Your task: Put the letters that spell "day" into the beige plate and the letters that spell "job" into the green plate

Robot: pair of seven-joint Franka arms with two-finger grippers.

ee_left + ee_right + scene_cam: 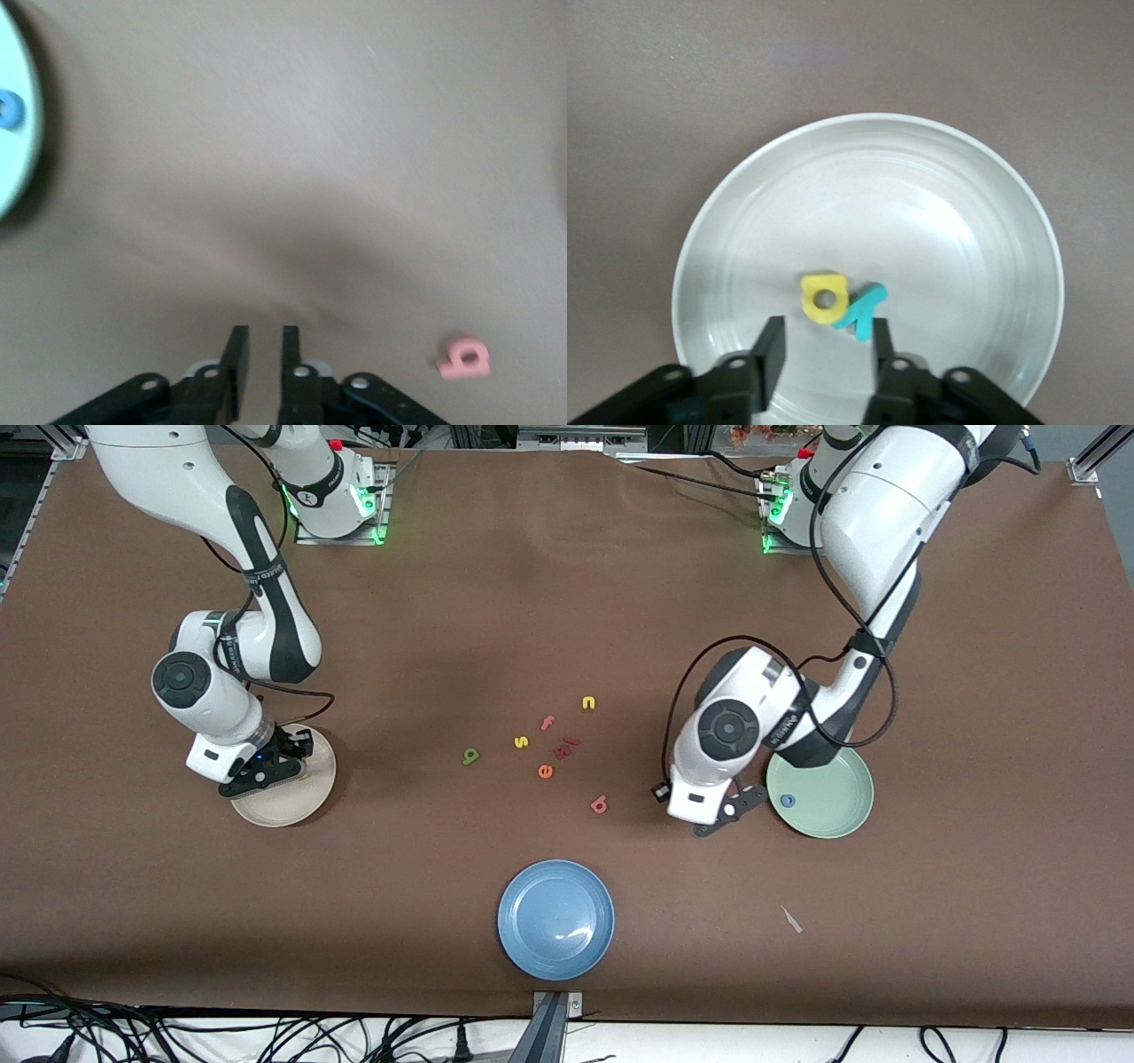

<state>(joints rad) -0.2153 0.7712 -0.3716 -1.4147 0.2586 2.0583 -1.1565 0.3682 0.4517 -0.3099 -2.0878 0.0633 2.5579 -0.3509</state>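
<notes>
The beige plate (310, 793) lies at the right arm's end of the table. On it lie a yellow "a" (824, 297) and a teal "y" (864, 312), touching each other. My right gripper (261, 775) (824, 341) hangs low over this plate, open, holding nothing. The green plate (837, 802) lies at the left arm's end with a blue "o" (788, 801) (9, 108) on it. My left gripper (731, 810) (265, 350) is over the table beside that plate, its jaws a little apart and empty. A green "d" (470, 756) and a salmon "b" (600, 805) (463, 358) lie on the table.
Loose in the table's middle lie a yellow "s" (521, 741), a yellow "n" (588, 703), a pink "f" (547, 723), an orange "e" (545, 771) and dark red letters (567, 744). A blue plate (555, 919) lies nearest the front camera.
</notes>
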